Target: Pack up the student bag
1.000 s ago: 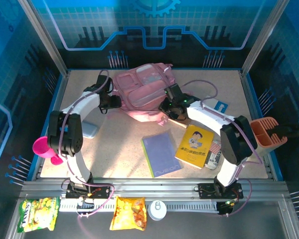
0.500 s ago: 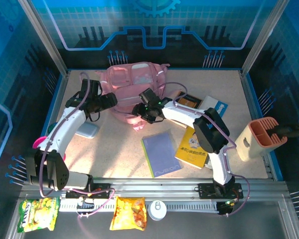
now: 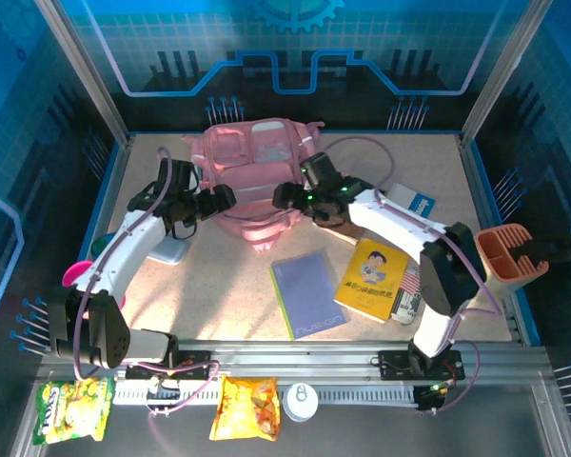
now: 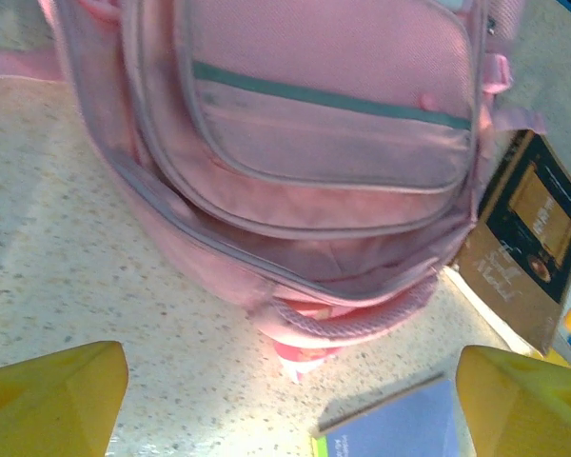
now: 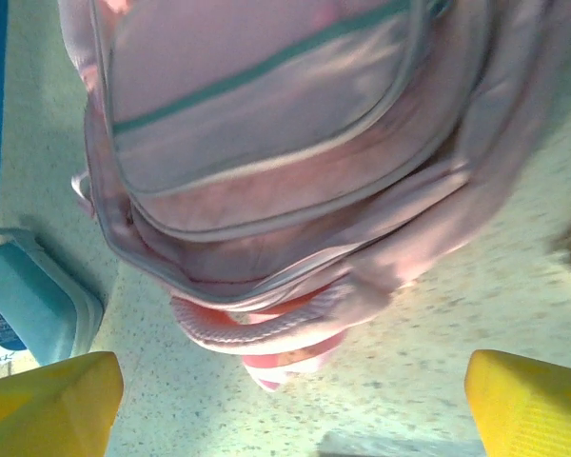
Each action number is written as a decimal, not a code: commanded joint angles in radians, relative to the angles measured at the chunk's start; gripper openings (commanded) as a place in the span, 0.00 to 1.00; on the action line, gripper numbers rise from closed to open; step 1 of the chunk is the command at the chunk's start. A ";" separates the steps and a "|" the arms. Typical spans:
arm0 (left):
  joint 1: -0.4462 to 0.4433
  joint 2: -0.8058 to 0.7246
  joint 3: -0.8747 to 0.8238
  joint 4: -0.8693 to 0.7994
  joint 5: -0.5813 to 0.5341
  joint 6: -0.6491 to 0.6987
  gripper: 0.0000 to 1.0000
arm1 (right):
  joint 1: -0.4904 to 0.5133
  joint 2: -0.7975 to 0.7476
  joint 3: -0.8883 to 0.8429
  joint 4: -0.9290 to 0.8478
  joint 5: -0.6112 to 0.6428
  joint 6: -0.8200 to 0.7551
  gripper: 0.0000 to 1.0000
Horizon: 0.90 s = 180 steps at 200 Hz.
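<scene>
- Orange snack packet point(image 3: 245, 407) and a yellow-green snack packet point(image 3: 73, 407) lie on the near rail, off the table point(image 3: 219, 286)
- Further in, a purple notebook point(image 3: 308, 293) and a yellow book point(image 3: 372, 279) lie flat side by side, not yet packed
- Just short of the bag's near end hang the left gripper point(image 3: 219, 199) and the right gripper point(image 3: 284, 196), facing one another; each wrist view shows yellow fingers point(image 4: 52, 390) spread wide to the frame corners, with nothing held between them
- At the far middle of the table the student bag point(image 3: 252, 157) lies flat, front pockets up, its handle loop point(image 4: 347, 324) pointing toward the arms; a blue case point(image 3: 168, 249) sits near its left side and a dark book point(image 4: 528, 238) touches its right
- The step in hand looks like getting the main mouth open; whether the zip is undone I cannot tell
- To do it well, each gripper should pinch fabric on opposite sides of the seam behind the loop, not the loop itself, then lift and part gently so the soft bag does not slide or fold shut
</scene>
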 commanded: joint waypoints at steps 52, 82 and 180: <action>-0.199 -0.040 -0.128 0.057 0.034 -0.145 0.91 | -0.025 -0.068 -0.188 -0.048 -0.128 -0.214 0.85; -0.263 -0.105 -0.252 0.127 0.082 -0.213 0.99 | 0.031 -0.092 -0.296 0.033 -0.191 -0.160 0.83; -0.422 -0.014 -0.405 0.292 0.146 -0.462 0.89 | 0.050 0.028 -0.368 0.124 -0.165 -0.012 0.78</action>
